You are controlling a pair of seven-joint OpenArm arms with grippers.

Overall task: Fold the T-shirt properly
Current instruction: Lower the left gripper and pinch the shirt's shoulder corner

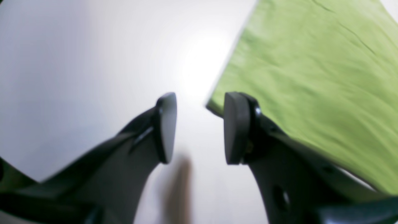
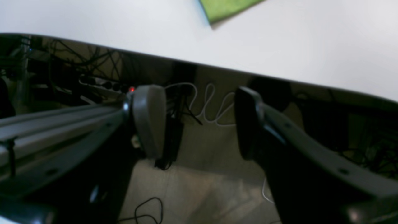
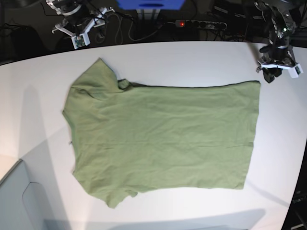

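The olive-green T-shirt [image 3: 163, 136] lies spread flat on the white table [image 3: 192, 60], neckline to the left and hem to the right, its far edge straight. In the left wrist view my left gripper [image 1: 200, 127] is open and empty well above the table, with a corner of the T-shirt [image 1: 311, 77] beside its right finger [image 1: 236, 127]. In the base view that gripper [image 3: 271, 73] hovers off the shirt's far right corner. My right gripper [image 2: 199, 123] is open and empty past the table's far edge, with a T-shirt corner [image 2: 224, 9] well away. In the base view the right gripper [image 3: 79, 39] sits at the far left.
Beyond the table's far edge [image 2: 217, 68] lie cables [image 2: 211, 105], a power strip with a red light [image 3: 199, 24] and a blue box [image 3: 151, 4]. A pale grey panel [image 3: 19, 201] sits at the near left corner.
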